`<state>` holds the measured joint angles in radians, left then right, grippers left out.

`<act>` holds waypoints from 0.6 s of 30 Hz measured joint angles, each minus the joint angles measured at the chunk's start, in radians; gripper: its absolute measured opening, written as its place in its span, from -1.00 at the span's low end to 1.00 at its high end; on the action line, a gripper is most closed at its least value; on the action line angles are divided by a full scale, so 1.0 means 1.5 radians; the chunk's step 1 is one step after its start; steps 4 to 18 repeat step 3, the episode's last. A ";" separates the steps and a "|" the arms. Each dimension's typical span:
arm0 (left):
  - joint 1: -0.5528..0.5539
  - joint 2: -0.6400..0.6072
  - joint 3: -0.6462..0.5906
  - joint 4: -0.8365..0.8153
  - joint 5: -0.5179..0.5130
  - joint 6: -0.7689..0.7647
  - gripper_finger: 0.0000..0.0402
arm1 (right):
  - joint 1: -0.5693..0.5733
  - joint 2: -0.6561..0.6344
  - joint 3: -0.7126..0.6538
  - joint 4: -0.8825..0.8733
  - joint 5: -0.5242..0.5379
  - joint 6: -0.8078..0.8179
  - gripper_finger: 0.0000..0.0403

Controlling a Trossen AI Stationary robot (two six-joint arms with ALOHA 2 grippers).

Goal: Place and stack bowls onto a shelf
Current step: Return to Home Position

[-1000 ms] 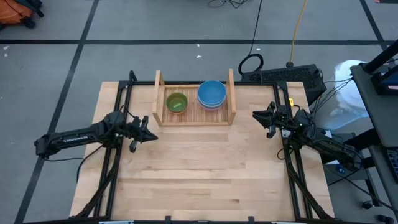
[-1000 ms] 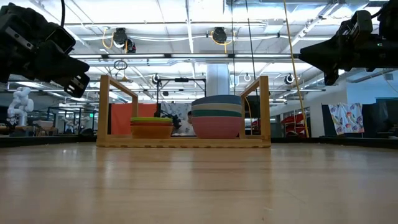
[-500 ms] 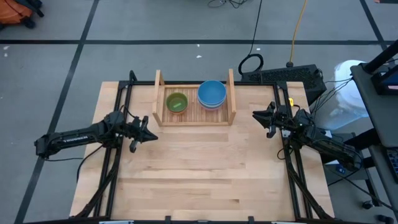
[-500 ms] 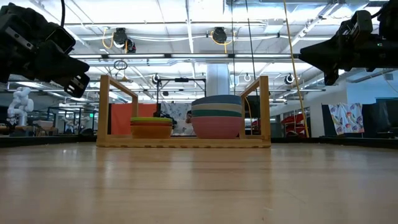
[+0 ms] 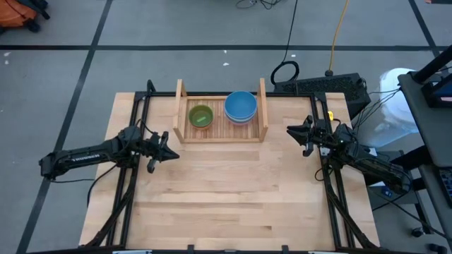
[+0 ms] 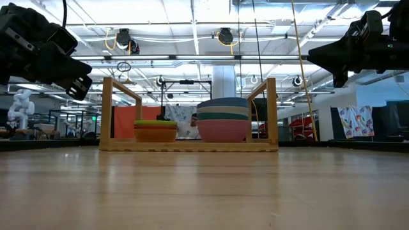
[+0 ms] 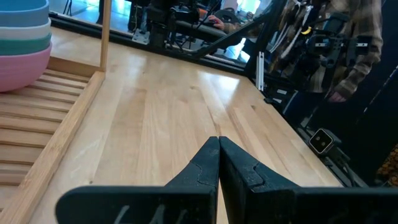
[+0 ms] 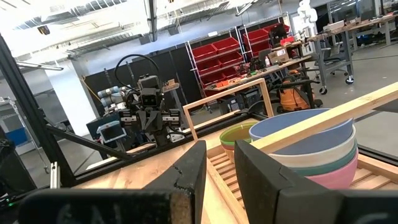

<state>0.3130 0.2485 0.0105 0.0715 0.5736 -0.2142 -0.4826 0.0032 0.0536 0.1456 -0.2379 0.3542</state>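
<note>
Left hand [image 5: 168,151] hovers over the table's [image 5: 226,204] left side, fingers [image 7: 208,165] pressed together. The right hand [image 5: 293,132], near the right edge, shows a narrow gap. Between them, on the shelf [image 5: 220,130], a green bowl [image 5: 201,116] and a blue bowl [image 5: 241,106] top two stacks — the bowls beneath are hidden from above and seen only edge-on in the low view.

You'll find the shelf [image 5: 220,131] upright at the far centre, a side board at each end of its slatted base. On its left half sits a low stack topped by the green bowl [image 5: 200,116]. On the right stands a taller stack: blue bowl [image 5: 241,106], white bowl [image 6: 222,109], teal bowl [image 6: 222,116], pink bowl [image 6: 222,131] at the bottom.
</note>
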 joint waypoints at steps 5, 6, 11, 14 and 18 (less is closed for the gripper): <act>0.000 0.000 0.000 0.000 0.000 0.000 -0.96 | 0.000 0.000 0.000 0.000 0.000 0.000 -0.62; 0.000 0.000 0.000 0.000 0.000 0.000 -0.96 | 0.000 0.000 0.000 0.000 0.000 0.000 -0.62; 0.000 0.000 0.000 0.000 0.000 0.000 -0.96 | 0.000 0.000 0.000 0.000 0.000 0.000 -0.62; 0.000 0.000 0.000 0.000 0.000 0.000 -0.96 | 0.000 0.000 0.000 0.000 0.000 0.000 -0.62; 0.000 0.000 0.000 0.000 0.000 0.000 -0.96 | 0.000 0.000 0.000 0.000 0.000 0.000 -0.62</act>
